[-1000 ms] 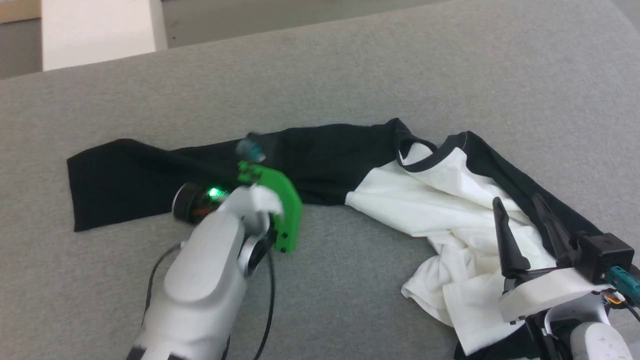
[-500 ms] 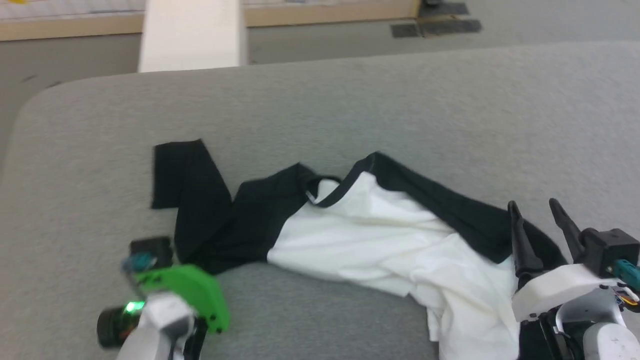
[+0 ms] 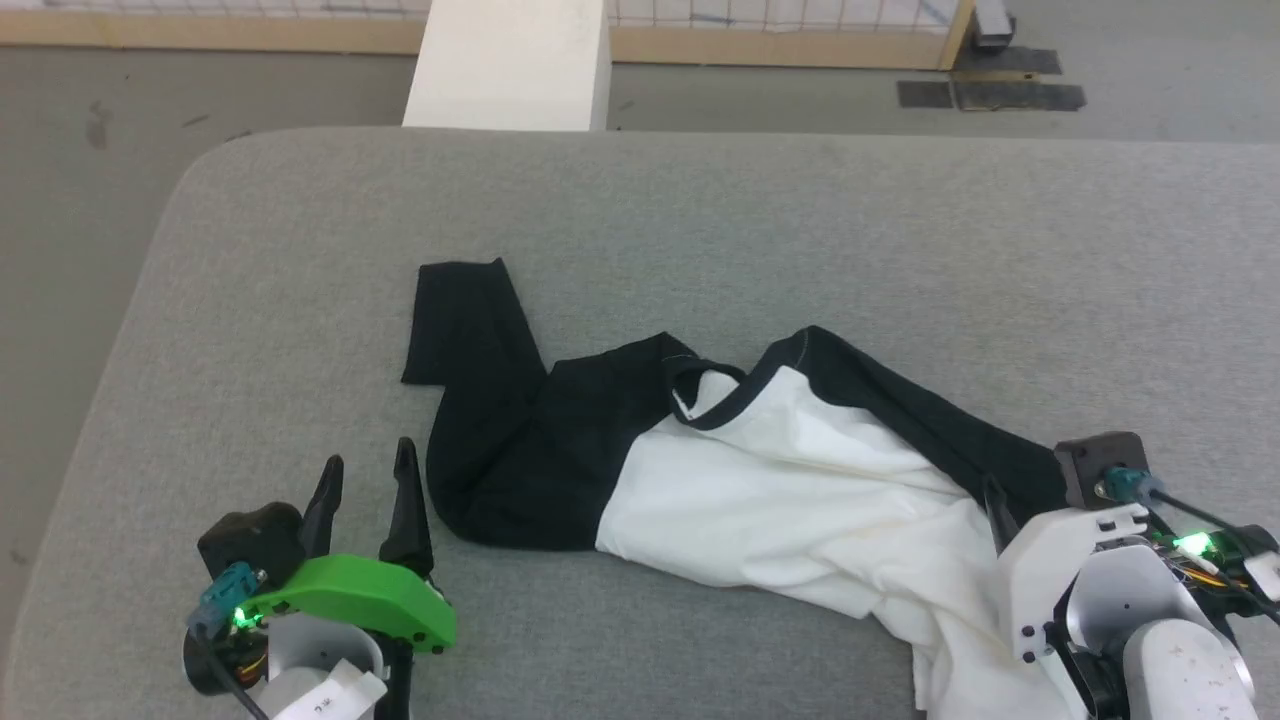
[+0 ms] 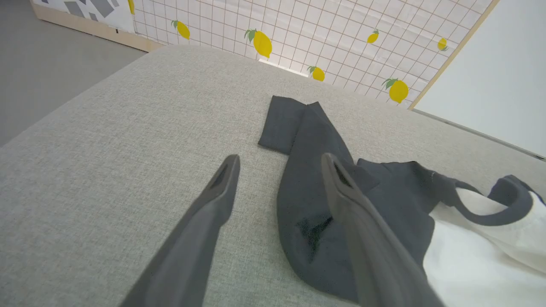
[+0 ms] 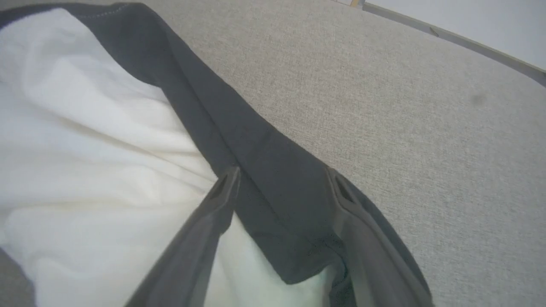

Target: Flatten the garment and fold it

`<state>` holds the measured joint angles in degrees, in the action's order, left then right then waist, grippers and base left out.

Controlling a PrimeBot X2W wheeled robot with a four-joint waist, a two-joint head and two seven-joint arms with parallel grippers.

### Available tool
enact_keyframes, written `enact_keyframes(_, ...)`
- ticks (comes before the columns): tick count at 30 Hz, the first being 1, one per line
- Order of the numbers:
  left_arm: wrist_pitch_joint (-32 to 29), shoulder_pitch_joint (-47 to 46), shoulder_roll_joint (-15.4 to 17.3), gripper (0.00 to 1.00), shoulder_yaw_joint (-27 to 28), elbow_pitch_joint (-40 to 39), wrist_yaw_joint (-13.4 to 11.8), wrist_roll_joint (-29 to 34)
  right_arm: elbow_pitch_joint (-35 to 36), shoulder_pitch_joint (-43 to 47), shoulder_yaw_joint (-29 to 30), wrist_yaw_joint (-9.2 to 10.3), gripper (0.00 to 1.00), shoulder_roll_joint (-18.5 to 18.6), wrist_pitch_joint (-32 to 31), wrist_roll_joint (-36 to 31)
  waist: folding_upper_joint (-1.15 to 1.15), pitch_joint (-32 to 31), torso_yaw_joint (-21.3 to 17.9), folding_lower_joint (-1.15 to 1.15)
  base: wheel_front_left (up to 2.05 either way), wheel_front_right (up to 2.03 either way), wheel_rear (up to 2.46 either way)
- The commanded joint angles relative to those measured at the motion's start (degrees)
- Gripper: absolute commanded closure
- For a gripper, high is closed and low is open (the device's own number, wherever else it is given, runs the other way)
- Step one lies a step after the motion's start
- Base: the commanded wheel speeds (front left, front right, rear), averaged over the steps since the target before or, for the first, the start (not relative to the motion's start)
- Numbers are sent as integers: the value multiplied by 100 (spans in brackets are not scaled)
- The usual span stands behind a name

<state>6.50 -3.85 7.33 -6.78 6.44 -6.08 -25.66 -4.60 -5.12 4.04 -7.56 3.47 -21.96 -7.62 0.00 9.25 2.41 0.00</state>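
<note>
I see the shirt (image 3: 780, 480) rumpled from the mattress's (image 3: 700, 220) middle to its near right edge, one black sleeve reaching toward the far left corner. Bare mattress lies open along the far and left edges. My left fingers (image 3: 408, 510) stand apart just beside that sleeve. My right fingers (image 5: 213, 221) stand apart astride the other sleeve. A white pillar (image 3: 510, 60) stands beyond the far edge.

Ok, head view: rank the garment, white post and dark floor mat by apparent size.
Largest: garment.
Then: white post, cropped by the top edge.
Smallest: dark floor mat.
Both lie beyond the table, so true sizes stay unsure.
</note>
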Motion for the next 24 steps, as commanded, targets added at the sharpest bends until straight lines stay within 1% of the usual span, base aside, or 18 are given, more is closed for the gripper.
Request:
enact_keyframes(1, 94, -141, -34, 0, -19, 47, 51, 62, -87, -104, 12, 8, 0, 16, -135, -35, 0, 70, 74, 0, 0, 0, 0)
enact_keyframes(6, 244, -269, -78, 0, -123, 188, 111, 86, -322, -207, -93, 8, 0, 166, -494, -44, 0, 147, 143, 0, 0, 0, 0)
enact_keyframes(11, 299, -346, -103, 0, -180, 266, 121, 84, -400, -343, -110, 8, 0, 327, -493, -96, 0, 195, 168, 0, 0, 0, 0)
enact_keyframes(12, 309, -362, -109, 0, -193, 278, 123, 83, -397, -387, -70, 8, 52, 337, -443, -113, 0, 197, 174, 0, 0, 0, 0)
enact_keyframes(13, 313, -373, -112, 0, -204, 288, 125, 82, -398, -420, -43, 8, 92, 333, -410, -114, 0, 195, 179, 0, 0, 0, 0)
enact_keyframes(14, 314, -383, -113, 0, -217, 300, 129, 83, -401, -461, -4, 8, 100, 327, -393, -102, 0, 192, 181, 0, 0, 0, 0)
enact_keyframes(19, 304, -432, -108, 0, -273, 327, 146, 84, -356, -765, 360, 8, 100, 382, -326, -88, 0, 198, 201, 0, 0, 0, 0)
enact_keyframes(21, 292, -458, -108, 0, -292, 328, 149, 81, -350, -974, 637, 8, 100, 406, -292, -27, 0, 220, 212, 0, 0, 0, 0)
enact_keyframes(24, 265, -528, -110, 0, -335, 313, 170, 74, -541, -1363, 1148, 8, 100, 542, -299, 52, 0, 311, 256, 0, 0, 0, 0)
